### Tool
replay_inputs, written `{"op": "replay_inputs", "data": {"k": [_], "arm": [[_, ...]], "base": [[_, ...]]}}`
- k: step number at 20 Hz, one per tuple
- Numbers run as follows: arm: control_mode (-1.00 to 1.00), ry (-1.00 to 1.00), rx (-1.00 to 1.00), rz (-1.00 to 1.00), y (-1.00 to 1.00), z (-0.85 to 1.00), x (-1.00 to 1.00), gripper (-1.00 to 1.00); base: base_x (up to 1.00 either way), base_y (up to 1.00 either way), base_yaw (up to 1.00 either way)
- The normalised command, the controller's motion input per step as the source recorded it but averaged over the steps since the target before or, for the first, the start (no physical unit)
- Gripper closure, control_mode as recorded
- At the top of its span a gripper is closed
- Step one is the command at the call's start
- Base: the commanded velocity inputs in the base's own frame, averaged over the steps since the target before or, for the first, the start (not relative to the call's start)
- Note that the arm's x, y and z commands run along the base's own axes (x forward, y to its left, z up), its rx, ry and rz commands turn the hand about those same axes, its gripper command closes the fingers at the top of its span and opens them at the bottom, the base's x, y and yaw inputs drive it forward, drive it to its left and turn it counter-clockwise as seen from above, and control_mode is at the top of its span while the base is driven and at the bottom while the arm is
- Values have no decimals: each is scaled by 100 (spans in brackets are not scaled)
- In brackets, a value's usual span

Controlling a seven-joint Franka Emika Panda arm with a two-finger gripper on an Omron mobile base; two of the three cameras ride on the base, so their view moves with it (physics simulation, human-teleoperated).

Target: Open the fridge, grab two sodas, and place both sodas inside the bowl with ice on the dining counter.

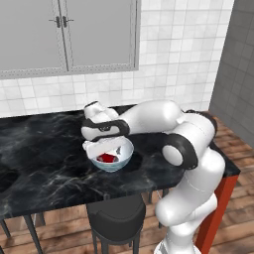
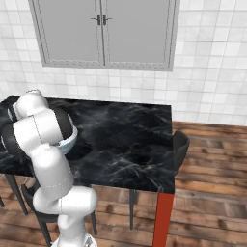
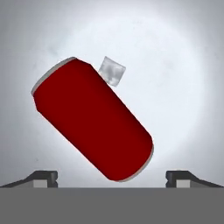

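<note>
One can (image 3: 92,120) lay on its side in the bowl (image 1: 124,158), red showing at the bowl's middle in the left base view. One ice cube (image 3: 112,71) touched the can's upper end. Gripper (image 3: 112,178) hung right over the bowl, jaws spread wide, tips clear of the can on both sides. Bowl sat on the counter (image 1: 44,163). One stool (image 1: 116,218) stood under the near edge.
</note>
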Motion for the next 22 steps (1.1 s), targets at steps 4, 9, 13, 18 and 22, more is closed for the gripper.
{"op": "replay_inputs", "data": {"k": [4,9,13,18,22], "arm": [[-100,-10,-3,0,0,25,13,-100],[-100,-9,-2,0,0,39,3,-100],[-100,-4,0,0,0,53,-7,-100],[-100,0,0,0,0,47,-25,-100],[-100,0,0,0,0,27,-60,-100]], "base": [[0,0,0],[0,0,0],[0,0,0],[0,0,0],[0,0,0]]}}
